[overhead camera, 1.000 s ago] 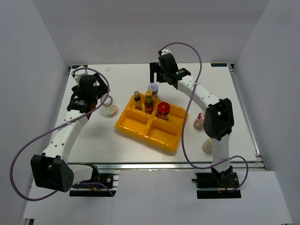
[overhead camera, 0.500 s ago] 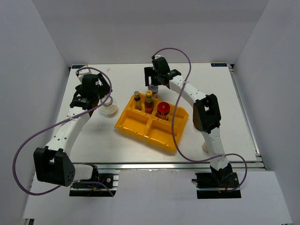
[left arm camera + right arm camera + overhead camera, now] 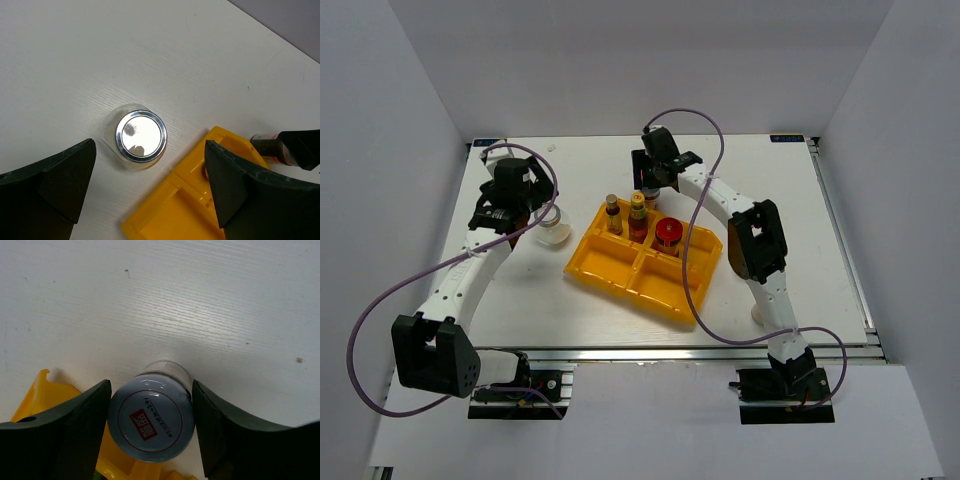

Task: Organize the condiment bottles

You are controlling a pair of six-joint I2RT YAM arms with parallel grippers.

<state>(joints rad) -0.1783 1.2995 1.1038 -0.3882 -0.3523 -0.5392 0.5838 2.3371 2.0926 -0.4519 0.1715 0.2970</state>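
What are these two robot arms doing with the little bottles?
They're working among condiments around a yellow tray. Two slim bottles and a red-capped jar stand in its far compartments. The right claw straddles a grey-lidded jar on the table behind the tray; whether it grips yet is unclear. The left claw hangs open above a silver-lidded jar left of the tray.

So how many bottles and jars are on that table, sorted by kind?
Slim bottles: 2
Red-capped jar: 1
Shiny-lidded jar: 1
Grey-lidded jar: 1
Pale bottle: 1
Total: 6 in view; the right arm may hide more.
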